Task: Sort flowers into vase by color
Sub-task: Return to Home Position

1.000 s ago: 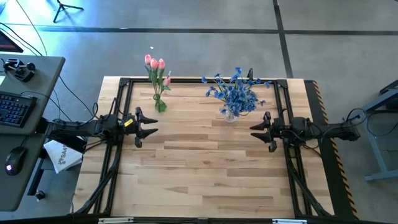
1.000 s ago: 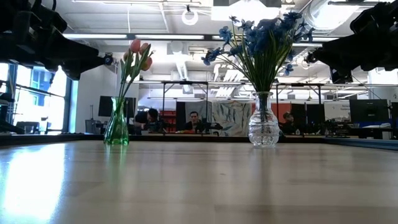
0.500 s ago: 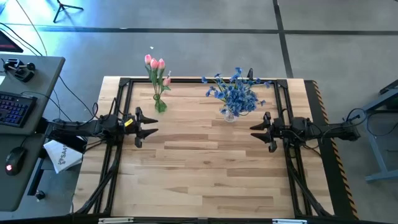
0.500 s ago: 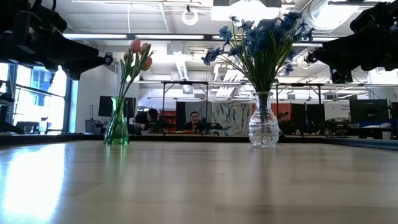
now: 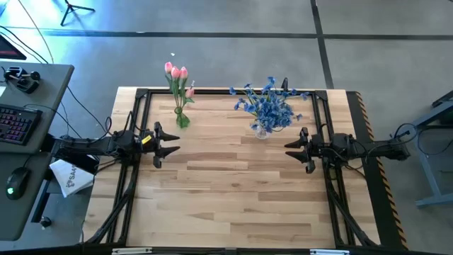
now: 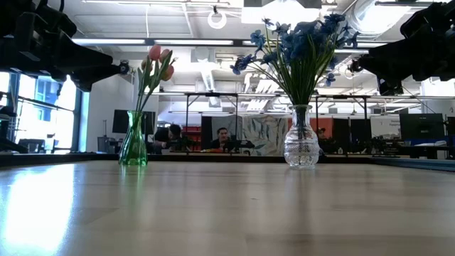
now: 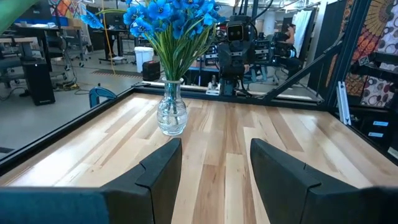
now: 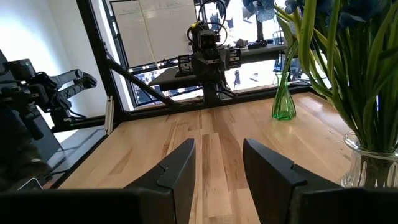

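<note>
Several blue flower sprays [image 5: 267, 106] stand with their stems in a clear glass vase [image 6: 301, 148] near the table's far edge, right of centre; they also show in the left wrist view as blue flowers [image 7: 169, 15]. Pink tulip buds [image 5: 176, 71] stand in a slim green glass vase [image 6: 133, 149] to the left of it, and their stems lean. My left gripper [image 5: 172, 146] hovers open at the table's left side. My right gripper [image 5: 291, 149] hovers open at the right side. Both point toward the table's middle and hold nothing.
A black frame [image 5: 141, 94] runs around the wooden table top [image 5: 233, 191]. A side desk with a keyboard [image 5: 15, 122] and a mouse [image 5: 15, 183] stands left of the table. People sit at desks in the room behind [image 6: 222, 139]. Bare wood lies between the grippers.
</note>
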